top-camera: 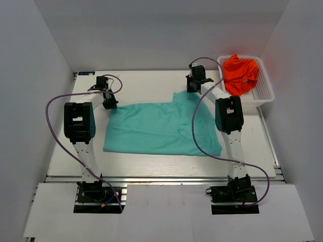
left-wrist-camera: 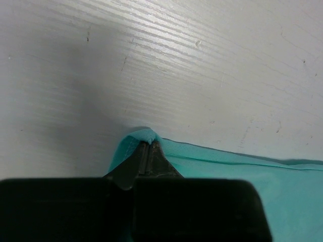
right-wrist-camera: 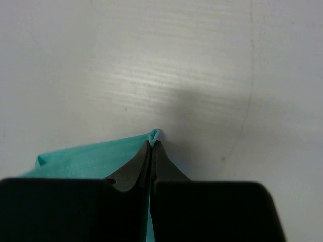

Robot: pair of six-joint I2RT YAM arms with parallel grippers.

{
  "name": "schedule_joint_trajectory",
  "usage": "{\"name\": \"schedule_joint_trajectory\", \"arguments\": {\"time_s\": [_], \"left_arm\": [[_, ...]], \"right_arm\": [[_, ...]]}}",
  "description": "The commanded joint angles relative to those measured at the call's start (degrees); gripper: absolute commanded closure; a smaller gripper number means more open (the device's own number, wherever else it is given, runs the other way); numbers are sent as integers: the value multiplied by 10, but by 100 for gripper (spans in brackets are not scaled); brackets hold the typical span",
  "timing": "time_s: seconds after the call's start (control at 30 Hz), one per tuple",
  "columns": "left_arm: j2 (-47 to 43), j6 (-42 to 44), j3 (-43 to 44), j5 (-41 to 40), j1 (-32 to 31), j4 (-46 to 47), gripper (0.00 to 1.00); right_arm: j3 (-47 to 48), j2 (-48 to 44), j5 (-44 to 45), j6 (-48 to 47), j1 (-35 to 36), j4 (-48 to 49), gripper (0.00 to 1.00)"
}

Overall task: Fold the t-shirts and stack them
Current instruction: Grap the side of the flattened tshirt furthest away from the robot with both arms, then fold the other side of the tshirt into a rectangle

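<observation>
The teal t-shirt [top-camera: 161, 128] lies spread on the white table in the top view. My left gripper [top-camera: 110, 103] is shut on its far left corner; the left wrist view shows the pinched fabric [left-wrist-camera: 144, 135] at my gripper [left-wrist-camera: 149, 143]. My right gripper [top-camera: 192, 86] is shut on the shirt's far right corner, and the right wrist view shows the teal tip [right-wrist-camera: 154, 134] poking out of my gripper [right-wrist-camera: 152, 145]. The orange-red t-shirt [top-camera: 240, 73] lies crumpled in the white basket [top-camera: 263, 95] at the far right.
The basket stands at the table's far right corner, close beside my right arm. Purple cables loop from both arms over the table. Grey walls close in the left, right and back sides. Bare table [top-camera: 146, 83] shows behind the teal shirt.
</observation>
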Motion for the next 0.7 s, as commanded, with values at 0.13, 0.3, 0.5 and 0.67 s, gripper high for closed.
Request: {"name": "schedule_joint_trajectory", "arguments": {"time_s": [0.13,0.3,0.5,0.67], "left_arm": [[-87,13,-25,5,-3,9,100],[-129,13,-75,11,-3,9,100],[-192,18,-135,11,-3,21,100],[-234,18,-184,11,-3,21,100]], "right_arm": [[-228,-235,-15,-60,4,158,100],[-392,-341,-23,-55,4,185,100],[-552,-497,-10,-14,5,201,100],[-659,-619,-8,18,4,197,100]]}}
